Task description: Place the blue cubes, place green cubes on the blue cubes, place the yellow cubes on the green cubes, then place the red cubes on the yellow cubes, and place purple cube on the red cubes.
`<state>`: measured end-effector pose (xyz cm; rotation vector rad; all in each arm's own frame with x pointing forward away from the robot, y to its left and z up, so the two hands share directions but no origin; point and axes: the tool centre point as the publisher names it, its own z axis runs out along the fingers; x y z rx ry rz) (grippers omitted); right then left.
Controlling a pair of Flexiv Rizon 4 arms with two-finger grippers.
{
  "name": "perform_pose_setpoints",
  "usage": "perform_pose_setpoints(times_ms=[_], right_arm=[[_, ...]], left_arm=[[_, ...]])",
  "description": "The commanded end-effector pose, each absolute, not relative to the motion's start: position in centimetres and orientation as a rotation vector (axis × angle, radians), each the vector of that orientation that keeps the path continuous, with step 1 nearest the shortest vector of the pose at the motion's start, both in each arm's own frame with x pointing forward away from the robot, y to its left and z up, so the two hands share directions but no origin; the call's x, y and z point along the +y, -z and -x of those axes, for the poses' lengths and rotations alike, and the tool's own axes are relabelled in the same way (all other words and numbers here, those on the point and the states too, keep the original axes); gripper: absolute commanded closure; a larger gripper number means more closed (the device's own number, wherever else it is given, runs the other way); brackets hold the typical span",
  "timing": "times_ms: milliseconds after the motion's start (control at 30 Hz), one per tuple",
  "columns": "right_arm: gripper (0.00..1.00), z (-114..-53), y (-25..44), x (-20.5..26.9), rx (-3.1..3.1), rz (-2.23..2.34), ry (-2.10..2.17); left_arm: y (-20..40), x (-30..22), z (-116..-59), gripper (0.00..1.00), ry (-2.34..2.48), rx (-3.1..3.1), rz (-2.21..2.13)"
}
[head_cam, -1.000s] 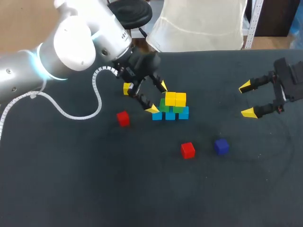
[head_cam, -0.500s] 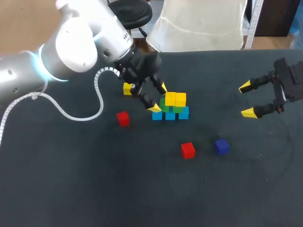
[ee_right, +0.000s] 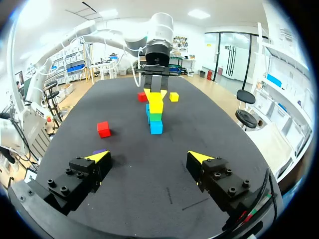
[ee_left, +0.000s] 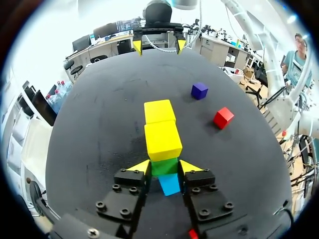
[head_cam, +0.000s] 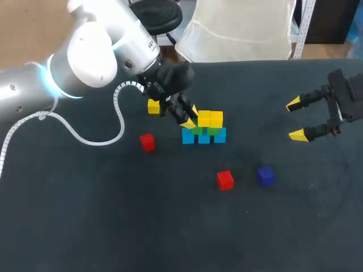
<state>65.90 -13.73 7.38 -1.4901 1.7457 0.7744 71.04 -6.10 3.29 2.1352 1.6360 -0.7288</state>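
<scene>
A row of light blue cubes (head_cam: pixel 204 137) carries green cubes (head_cam: pixel 212 130) and two yellow cubes (head_cam: pixel 210 118). My left gripper (head_cam: pixel 190 116) stands at the stack's left end, its yellow tips pressed against both sides of the end green cube (ee_left: pixel 164 167), above a blue cube (ee_left: pixel 170 184). A loose yellow cube (head_cam: pixel 153 106) lies behind the left gripper. Red cubes (head_cam: pixel 147 141) (head_cam: pixel 225 179) and the purple cube (head_cam: pixel 265 175) lie loose in front. My right gripper (head_cam: pixel 296 119) hovers open at the right, holding nothing.
The dark table (head_cam: pixel 113 226) has free room in front and between the stack and the right gripper. A white cable (head_cam: pixel 116 113) hangs from the left arm over the table's left part.
The left gripper's fingers have drawn together around the left end of the stack. The right arm and the loose cubes are where they were.
</scene>
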Motion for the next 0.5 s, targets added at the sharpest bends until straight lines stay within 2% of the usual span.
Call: perform_pose_setpoints(times_ms=[33, 200, 300, 500], right_arm=[[0.00, -66.00, -7.29, -13.72, 1.743, 1.491, -0.777], [0.00, -66.00, -7.29, -13.72, 1.743, 1.491, -0.777], [0.00, -66.00, -7.29, -13.72, 1.743, 1.491, -0.777], [0.00, -66.00, -7.29, -13.72, 1.743, 1.491, -0.777]], left_arm=[[-3.23, -6.02, -71.07, 0.70, 0.727, 1.635, -2.136], [-3.19, -5.83, -71.08, 0.70, 0.729, 1.638, -2.129], [-3.16, -5.70, -71.08, 0.74, 0.729, 1.641, -2.124], [-3.12, -5.59, -71.08, 0.70, 0.730, 1.645, -2.116]])
